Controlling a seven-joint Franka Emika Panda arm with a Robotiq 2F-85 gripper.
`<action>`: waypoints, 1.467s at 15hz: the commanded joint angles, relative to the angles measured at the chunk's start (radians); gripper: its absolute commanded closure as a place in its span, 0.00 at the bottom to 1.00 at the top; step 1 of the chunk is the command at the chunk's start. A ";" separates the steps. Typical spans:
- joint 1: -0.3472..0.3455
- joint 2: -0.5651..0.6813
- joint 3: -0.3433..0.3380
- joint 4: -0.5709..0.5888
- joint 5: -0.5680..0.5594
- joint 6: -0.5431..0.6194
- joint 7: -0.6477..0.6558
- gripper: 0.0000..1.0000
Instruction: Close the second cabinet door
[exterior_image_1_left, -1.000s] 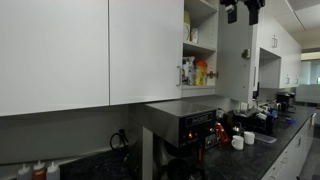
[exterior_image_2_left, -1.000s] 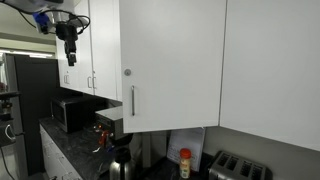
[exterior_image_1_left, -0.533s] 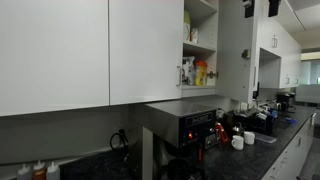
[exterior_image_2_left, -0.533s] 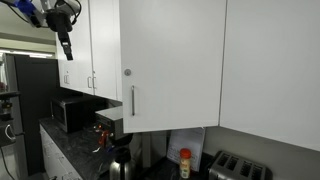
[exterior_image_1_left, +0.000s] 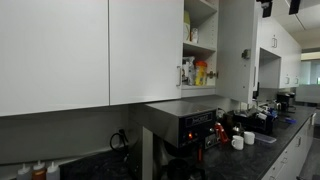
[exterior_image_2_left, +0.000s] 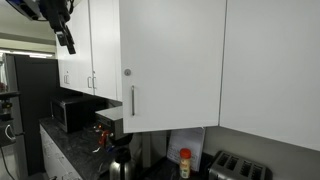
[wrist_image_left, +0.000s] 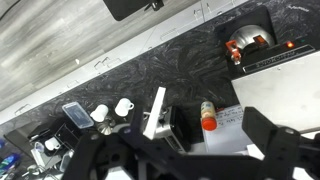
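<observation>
White second cabinet door (exterior_image_1_left: 237, 70) stands open; pincer (exterior_image_2_left: 70, 47), apparently spread, hangs well apart.

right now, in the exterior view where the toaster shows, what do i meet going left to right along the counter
microwave → metal jug → red-capped bottle → toaster
</observation>
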 joint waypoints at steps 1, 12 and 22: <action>-0.048 -0.046 -0.028 -0.037 -0.032 0.029 -0.029 0.00; -0.080 -0.068 -0.084 -0.075 -0.103 0.173 -0.065 0.00; -0.090 -0.069 -0.089 -0.098 -0.117 0.206 -0.063 0.00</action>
